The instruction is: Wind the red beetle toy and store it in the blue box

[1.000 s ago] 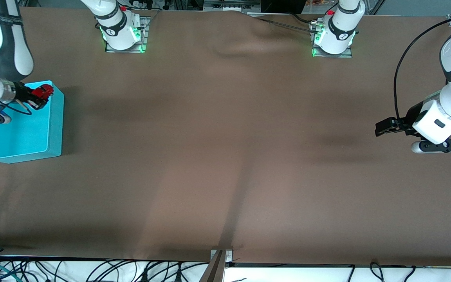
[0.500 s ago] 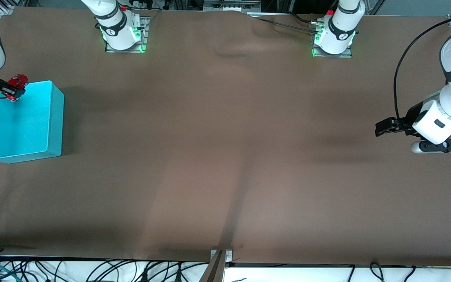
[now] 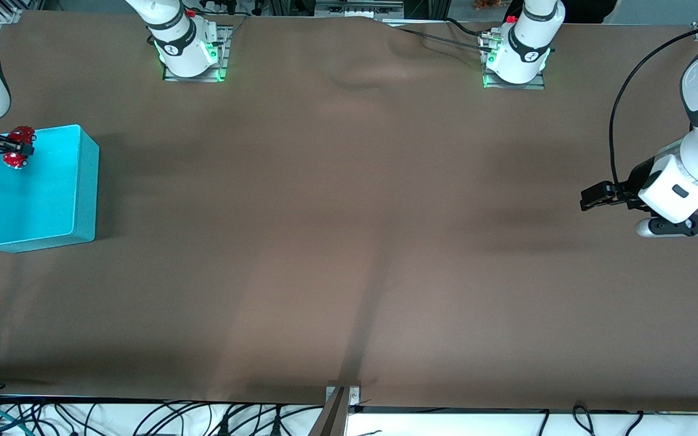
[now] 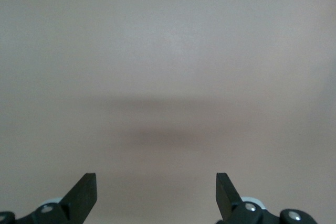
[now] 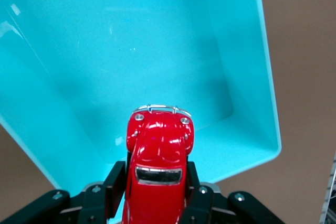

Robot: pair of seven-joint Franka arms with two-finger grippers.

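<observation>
The red beetle toy (image 3: pixel 17 147) (image 5: pixel 159 161) is a small glossy red car with a dark window. My right gripper (image 3: pixel 13 147) (image 5: pixel 156 182) is shut on its sides and holds it in the air over the corner of the blue box (image 3: pixel 34 194) (image 5: pixel 131 51) that lies farthest from the front camera, at the right arm's end of the table. The box is an open turquoise bin with nothing lying inside. My left gripper (image 3: pixel 588 197) (image 4: pixel 156 195) waits open over bare table at the left arm's end, holding nothing.
A brown cloth (image 3: pixel 349 230) covers the table, with a wrinkle (image 3: pixel 361 79) between the two arm bases (image 3: pixel 191 54) (image 3: pixel 515 60). Cables (image 3: pixel 143 421) hang along the table edge nearest the front camera.
My right gripper swung with the toy across the box toward the table's end, then settled slightly lower over the box's corner. The left arm has not moved.
</observation>
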